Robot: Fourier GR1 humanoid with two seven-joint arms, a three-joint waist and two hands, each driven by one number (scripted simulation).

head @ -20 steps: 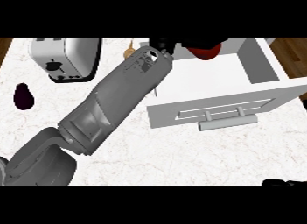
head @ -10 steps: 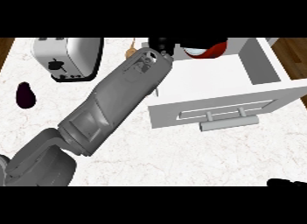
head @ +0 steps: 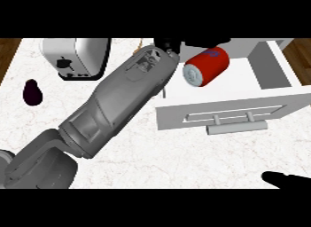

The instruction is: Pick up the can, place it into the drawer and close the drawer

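Note:
The red can (head: 207,66) lies on its side inside the open white drawer (head: 270,73), its silver end facing the lower left. My left forearm reaches diagonally across the counter, and my left hand (head: 168,44) is at the drawer's back left corner. Its black fingers (head: 207,41) stretch just over the can's far end without curling round it, partly cut off by the view's top. My right hand (head: 289,180) rests open at the lower right edge, with only its fingers showing.
The drawer's front panel with its bar handle (head: 236,127) juts out over the white marble counter (head: 184,164). A silver toaster (head: 76,57) stands at the back left. A dark purple eggplant (head: 32,92) lies near the left edge.
The can has come down out of my left hand into the drawer and shows much more fully. The left hand has stayed almost in place. The right hand reaches slightly further into view.

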